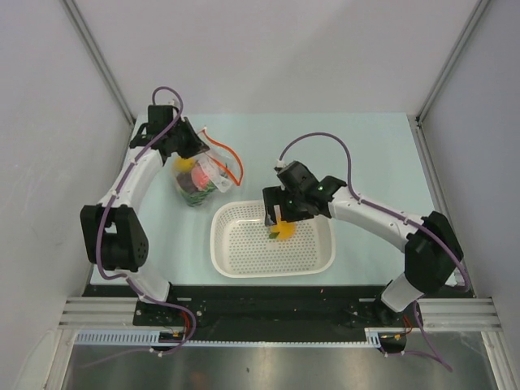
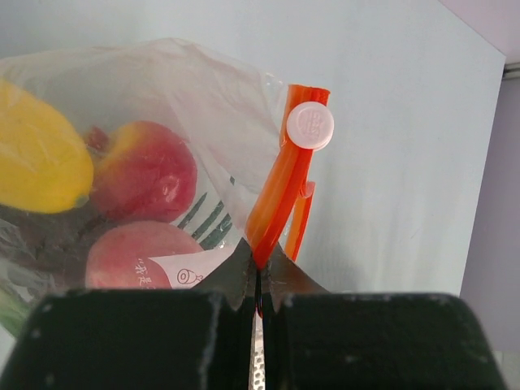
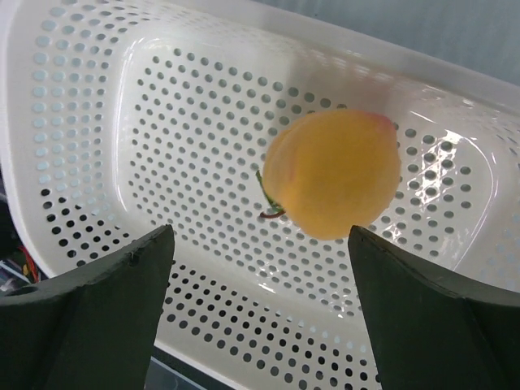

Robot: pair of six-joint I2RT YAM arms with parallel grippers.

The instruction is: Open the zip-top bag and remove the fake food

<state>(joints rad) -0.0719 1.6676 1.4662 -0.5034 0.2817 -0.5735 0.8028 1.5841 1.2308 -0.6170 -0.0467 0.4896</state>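
Note:
The clear zip-top bag lies on the table at the left, its red-orange zip strip looping to the right. My left gripper is shut on that strip, next to its white slider. Through the plastic show a yellow piece, a red fruit and a pink peach. My right gripper is open over the white basket's far edge. An orange fruit lies loose in the basket, below the right gripper's open fingers.
The white perforated basket stands at the middle near edge of the pale green table. Grey walls close in the sides and back. A black rail runs along the near edge.

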